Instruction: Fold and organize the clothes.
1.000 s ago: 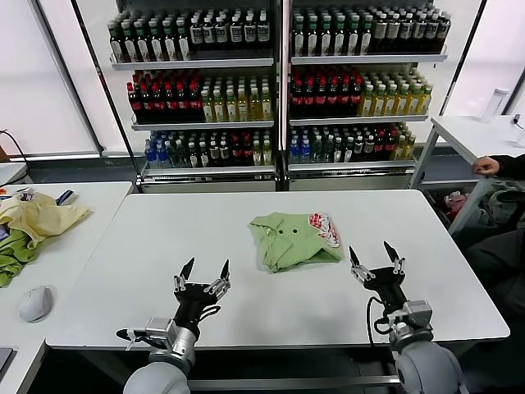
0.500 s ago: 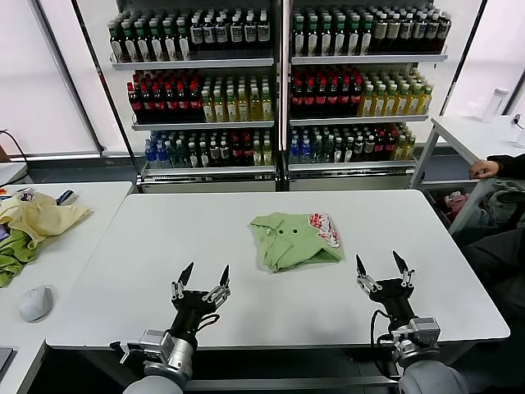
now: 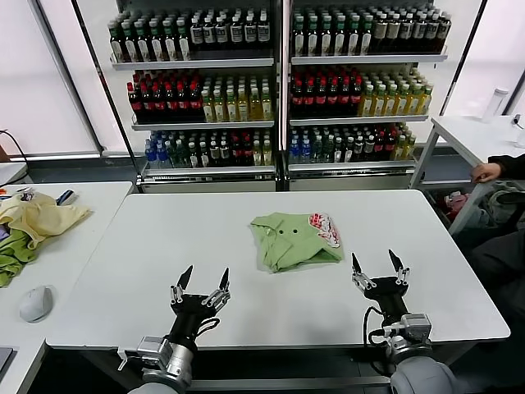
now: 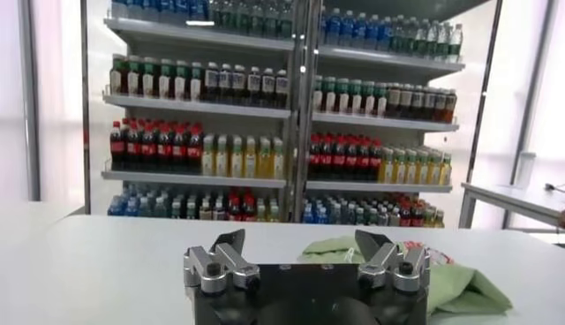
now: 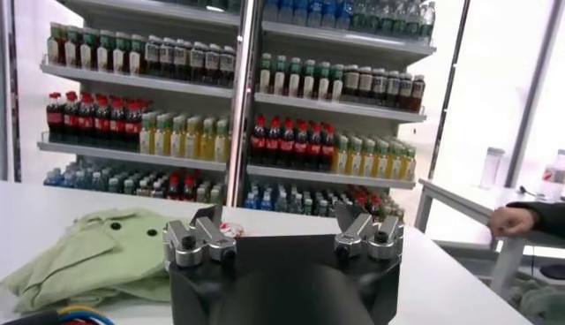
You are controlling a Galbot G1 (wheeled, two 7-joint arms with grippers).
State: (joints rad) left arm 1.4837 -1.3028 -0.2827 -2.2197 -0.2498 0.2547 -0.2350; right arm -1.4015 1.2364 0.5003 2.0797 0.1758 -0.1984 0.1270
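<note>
At the table's (image 3: 123, 271) near edge, both grippers (image 3: 199, 281) (image 3: 376, 266) hover open-jawed.

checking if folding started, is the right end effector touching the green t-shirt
Apart. The head view shows bare white table between the open right end effector and the green T-shirt, which lies bunched up farther back on the table.

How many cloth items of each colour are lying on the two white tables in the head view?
Light sage-green T-shirt, on the middle table: 1
Pale yellow cloth, on the left table: 1
Darker green cloth, on the left table, partly under the yellow one: 1
Total: 3
</note>
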